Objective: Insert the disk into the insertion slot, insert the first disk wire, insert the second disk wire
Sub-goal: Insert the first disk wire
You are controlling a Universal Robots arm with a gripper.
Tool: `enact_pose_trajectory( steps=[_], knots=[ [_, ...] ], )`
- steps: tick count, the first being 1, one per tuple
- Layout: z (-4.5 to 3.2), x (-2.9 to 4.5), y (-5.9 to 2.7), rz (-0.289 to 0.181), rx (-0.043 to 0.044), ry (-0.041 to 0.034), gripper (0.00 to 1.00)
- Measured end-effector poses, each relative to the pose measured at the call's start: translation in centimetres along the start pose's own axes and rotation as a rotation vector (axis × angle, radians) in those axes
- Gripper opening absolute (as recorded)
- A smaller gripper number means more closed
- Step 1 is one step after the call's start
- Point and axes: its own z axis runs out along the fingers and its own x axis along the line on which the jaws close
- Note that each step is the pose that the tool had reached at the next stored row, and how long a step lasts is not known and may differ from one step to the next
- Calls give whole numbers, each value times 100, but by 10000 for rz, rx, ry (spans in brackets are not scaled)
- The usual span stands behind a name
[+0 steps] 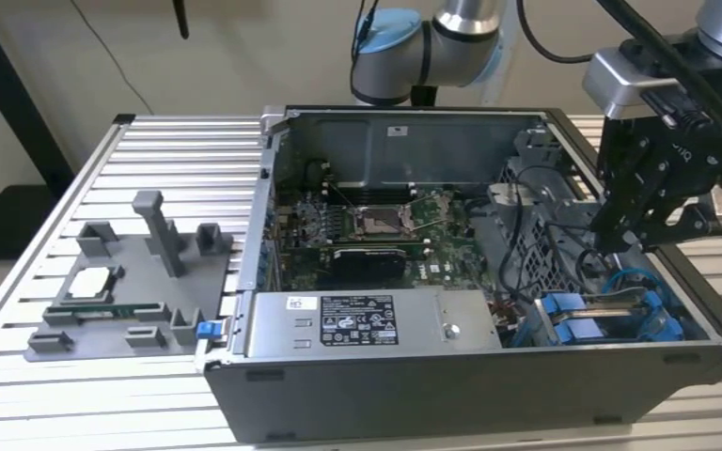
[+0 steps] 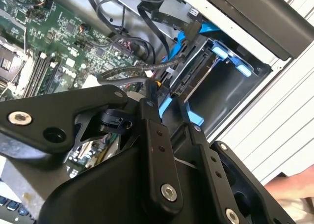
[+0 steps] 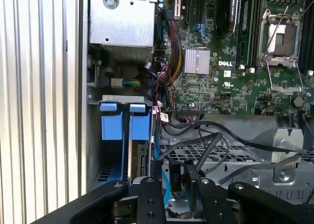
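Your gripper (image 2: pixel 165 95) is matt black; the table (image 1: pixel 173 150) is ribbed shiny metal; the tabs (image 3: pixel 112 126) are smooth blue plastic.

Slatted metal desk (image 1: pixel 161 160) carrying open computer case (image 1: pixel 399 117). Inside, green motherboard (image 1: pixel 323 230) lying flat, CPU socket (image 1: pixel 376 222) at its middle. Grey labelled power-supply box (image 1: pixel 374 321) along near side. On exterior view's left, grey fixture (image 1: pixel 161 240) beside case, processor chip (image 1: pixel 91 282) and memory stick (image 1: pixel 104 312) resting on it. Small blue piece (image 1: pixel 208 330) between fixture and case. First wrist view: black cables (image 3: pixel 230 135) draped over perforated cage (image 3: pixel 206 154), silver heatsink (image 3: pixel 196 61) on board.
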Motion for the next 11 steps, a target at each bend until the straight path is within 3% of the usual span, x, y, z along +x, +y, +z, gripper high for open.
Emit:
enact_pose_trajectory(
  steps=[5,6,11],
  knots=[
    [6,2,-1,-7,11,-50,100],
    [8,2,-1,-9,16,-78,0],
    [15,1,-1,-10,40,-205,0]
  ],
)
